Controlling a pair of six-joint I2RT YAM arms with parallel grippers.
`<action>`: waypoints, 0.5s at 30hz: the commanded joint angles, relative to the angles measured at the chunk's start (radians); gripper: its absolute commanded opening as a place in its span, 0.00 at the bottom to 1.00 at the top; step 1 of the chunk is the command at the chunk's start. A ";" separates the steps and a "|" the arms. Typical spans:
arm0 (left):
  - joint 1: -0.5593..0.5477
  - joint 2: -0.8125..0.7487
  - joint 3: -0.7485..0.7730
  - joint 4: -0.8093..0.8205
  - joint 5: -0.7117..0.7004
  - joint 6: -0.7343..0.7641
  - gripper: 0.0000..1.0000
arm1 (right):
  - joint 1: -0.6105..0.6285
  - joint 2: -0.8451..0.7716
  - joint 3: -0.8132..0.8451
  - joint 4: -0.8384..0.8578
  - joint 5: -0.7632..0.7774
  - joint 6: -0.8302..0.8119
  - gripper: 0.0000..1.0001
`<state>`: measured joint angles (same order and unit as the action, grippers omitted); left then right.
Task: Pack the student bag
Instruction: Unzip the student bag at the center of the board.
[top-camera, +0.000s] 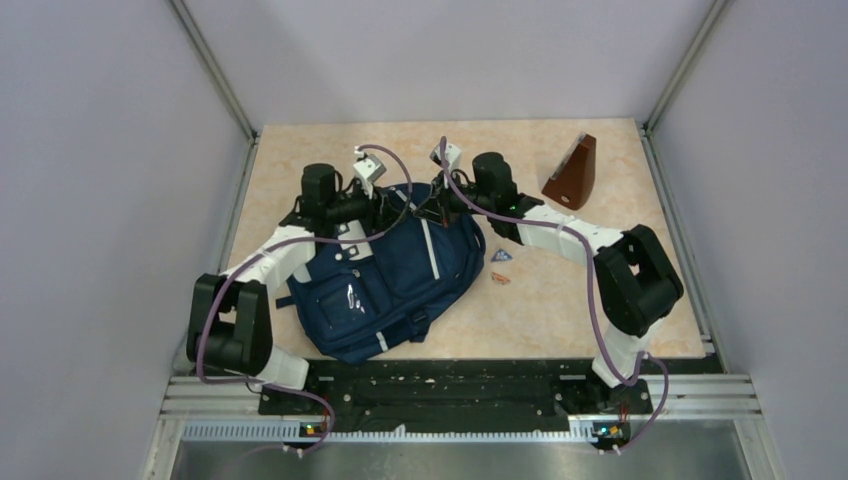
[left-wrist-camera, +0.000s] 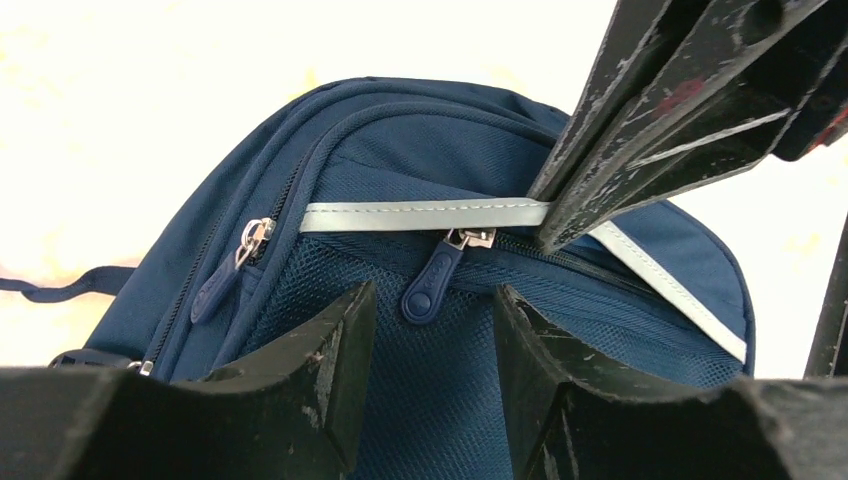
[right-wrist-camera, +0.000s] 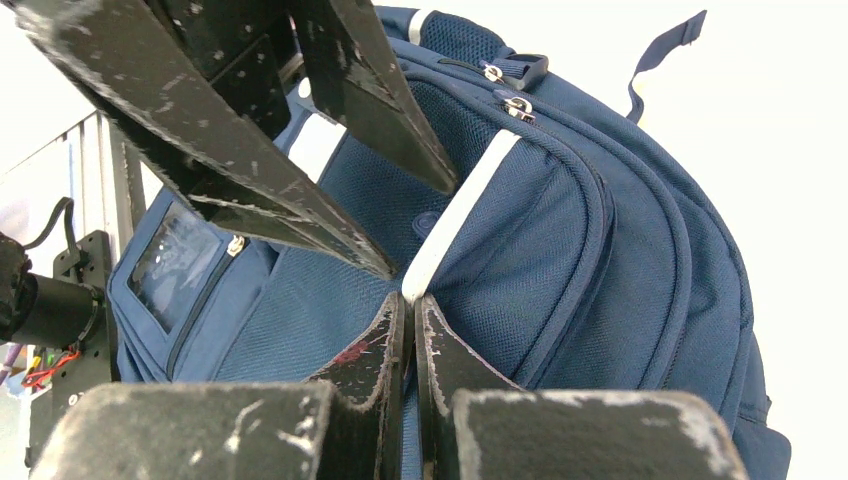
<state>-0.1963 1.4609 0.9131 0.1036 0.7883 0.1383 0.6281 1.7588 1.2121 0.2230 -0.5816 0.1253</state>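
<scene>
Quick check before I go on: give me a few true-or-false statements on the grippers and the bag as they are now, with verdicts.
1. The left gripper is open, a zipper pull between its fingers. True.
2. The right gripper is wide open. False: it is shut, pinching the grey stripe of the student bag.
3. A brown wedge stands apart from the bag. True.
4. The bag stands upright. False: it lies on the table, front pockets up.

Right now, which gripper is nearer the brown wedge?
Right. The right gripper, jaws shut at the backpack stripe, is left of the wedge; the left gripper is farther left.
</scene>
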 joint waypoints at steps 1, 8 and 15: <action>-0.002 0.040 0.062 0.007 0.049 0.047 0.53 | 0.001 -0.045 0.052 0.112 -0.041 -0.005 0.00; -0.002 0.084 0.083 -0.005 0.106 0.034 0.52 | 0.001 -0.039 0.059 0.100 -0.046 -0.012 0.00; -0.006 0.130 0.114 -0.056 0.114 0.052 0.43 | 0.001 -0.038 0.064 0.095 -0.046 -0.014 0.00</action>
<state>-0.1963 1.5692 0.9943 0.0628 0.8703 0.1677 0.6281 1.7588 1.2118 0.2157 -0.5797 0.1230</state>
